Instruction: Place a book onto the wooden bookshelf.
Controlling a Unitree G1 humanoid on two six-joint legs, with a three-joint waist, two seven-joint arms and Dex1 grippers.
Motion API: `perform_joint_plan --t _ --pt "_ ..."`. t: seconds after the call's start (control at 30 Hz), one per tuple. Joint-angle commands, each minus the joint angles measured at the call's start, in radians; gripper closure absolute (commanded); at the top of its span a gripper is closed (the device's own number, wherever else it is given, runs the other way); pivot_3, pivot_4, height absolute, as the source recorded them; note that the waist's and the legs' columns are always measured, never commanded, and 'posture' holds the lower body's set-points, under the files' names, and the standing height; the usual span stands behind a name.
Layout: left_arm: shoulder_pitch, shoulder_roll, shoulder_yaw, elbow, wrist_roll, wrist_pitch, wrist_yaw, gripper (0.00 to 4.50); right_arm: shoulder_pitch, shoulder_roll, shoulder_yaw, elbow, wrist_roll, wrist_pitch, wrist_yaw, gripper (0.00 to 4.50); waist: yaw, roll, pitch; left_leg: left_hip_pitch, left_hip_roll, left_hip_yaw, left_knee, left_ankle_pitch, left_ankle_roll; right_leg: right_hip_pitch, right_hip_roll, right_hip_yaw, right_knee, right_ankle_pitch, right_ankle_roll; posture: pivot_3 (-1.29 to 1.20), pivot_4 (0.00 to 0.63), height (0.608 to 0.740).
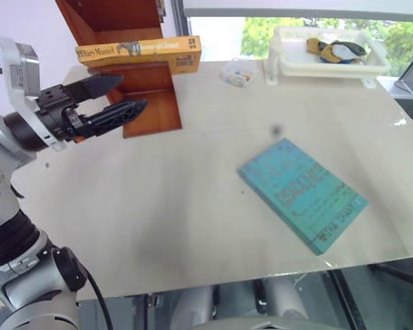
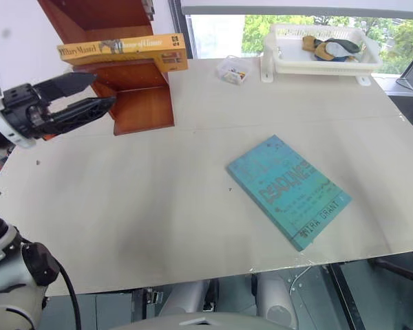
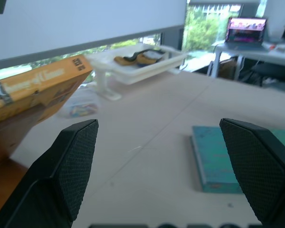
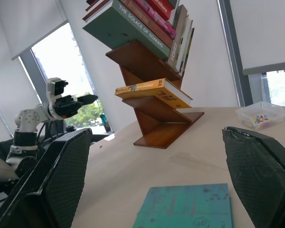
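Black fingers of the left gripper (image 1: 120, 103) stand wide apart with nothing between them, hanging just near of the wooden bookshelf (image 1: 148, 110) at the tabletop's (image 1: 193, 227) far left. On the right gripper (image 4: 156, 190), the fingers are likewise spread and empty. Lying flat on the shelf's horizontal board is the book (image 1: 139, 51), spine facing out, free of both grippers. By the look of it, the placing is done; only drawing the arm clear seems left. A teal book (image 1: 303, 192) lies on the tabletop, near right.
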Motion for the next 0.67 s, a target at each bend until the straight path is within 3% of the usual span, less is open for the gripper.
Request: perform_joint_plan --t 0.03,0.1,0.27,0.47,0.67 --pt "0.174 0.005 0.038 -0.146 -0.104 0.036 0.009 0.08 0.003 -0.036 -0.018 0.002 -0.015 -0.017 0.024 0.0 -0.002 0.002 -0.001 0.002 0.0 0.0 0.0 0.0 0.0 0.002 0.0 0.0 -0.001 0.0 0.0 0.0 0.15 0.74" --pt "0.318 0.01 0.02 -0.188 -0.103 0.012 0.021 0.08 0.037 -0.041 -0.005 0.0 -0.052 -0.037 0.035 0.0 -0.003 0.002 -0.001 0.011 0.0 0.004 -0.003 -0.002 0.002 0.009 -0.001 0.004 -0.001 -0.001 0.0 0.0 0.15 0.74" --pt "0.541 -0.004 -0.028 -0.2 -0.06 -0.103 0.08 0.08 0.135 -0.053 0.031 0.014 -0.178 -0.131 0.045 0.0 0.004 0.001 -0.001 0.012 0.001 0.003 -0.004 -0.002 0.002 0.009 0.0 0.003 -0.002 -0.001 0.0 0.0 0.15 0.74" --pt "0.659 -0.05 -0.139 -0.087 0.047 -0.308 0.144 0.08 0.199 -0.019 0.101 0.125 -0.388 -0.396 -0.011 0.0 0.001 0.001 -0.001 0.02 0.001 0.005 -0.003 -0.002 0.003 0.017 -0.001 0.005 -0.004 -0.006 0.0 0.0 0.15 0.74" --pt "0.739 -0.056 -0.166 -0.041 0.044 -0.424 0.12 0.08 0.246 -0.021 0.131 0.182 -0.473 -0.487 -0.031 0.0 -0.001 0.002 -0.001 0.02 0.003 0.006 -0.004 -0.002 0.003 0.016 -0.001 0.006 -0.004 -0.006 0.0 0.0 0.15 0.74"
